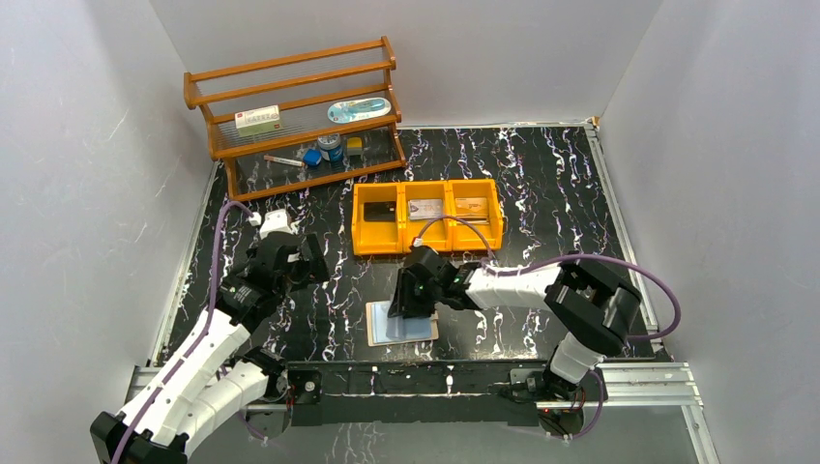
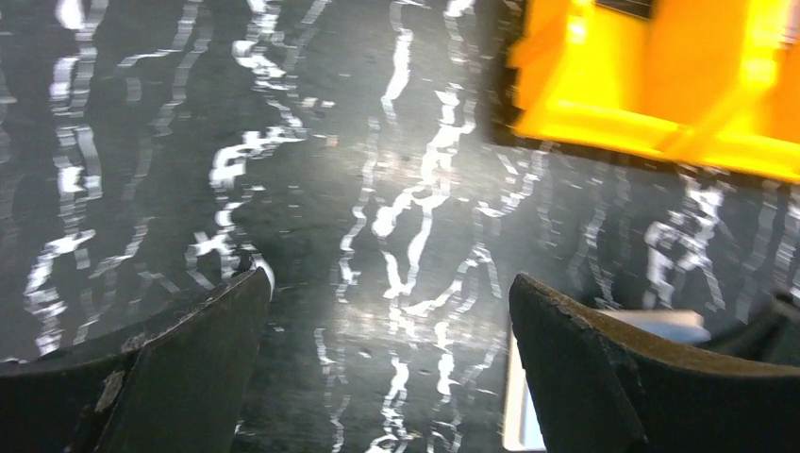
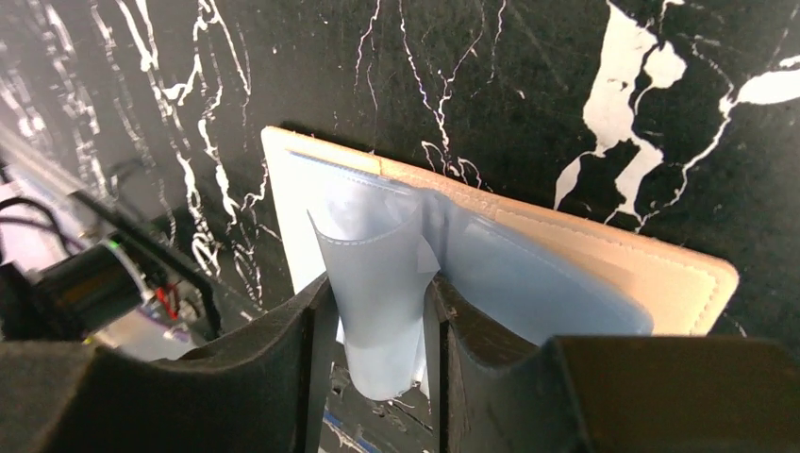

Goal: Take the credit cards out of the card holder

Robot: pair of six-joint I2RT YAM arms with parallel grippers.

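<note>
The card holder (image 1: 401, 326) lies open on the table near the front edge, tan cover (image 3: 660, 274) down and pale blue pocket panels up. My right gripper (image 1: 416, 295) is over its left leaf, partly open around a curled-up pale blue pocket panel (image 3: 377, 274), which stands between my fingers (image 3: 382, 330). No card shows in the holder. Three credit cards lie in the yellow bin (image 1: 427, 242): a dark one (image 1: 379, 209), a silvery one (image 1: 425, 207) and a tan one (image 1: 472, 206). My left gripper (image 1: 290, 261) is open and empty left of the holder, above bare table (image 2: 389, 280).
A wooden shelf (image 1: 300, 106) with small items stands at the back left. The yellow bin's front wall shows at the upper right of the left wrist view (image 2: 651, 118), and the holder's edge (image 2: 514, 401) shows beside my right finger. Grey walls enclose the table.
</note>
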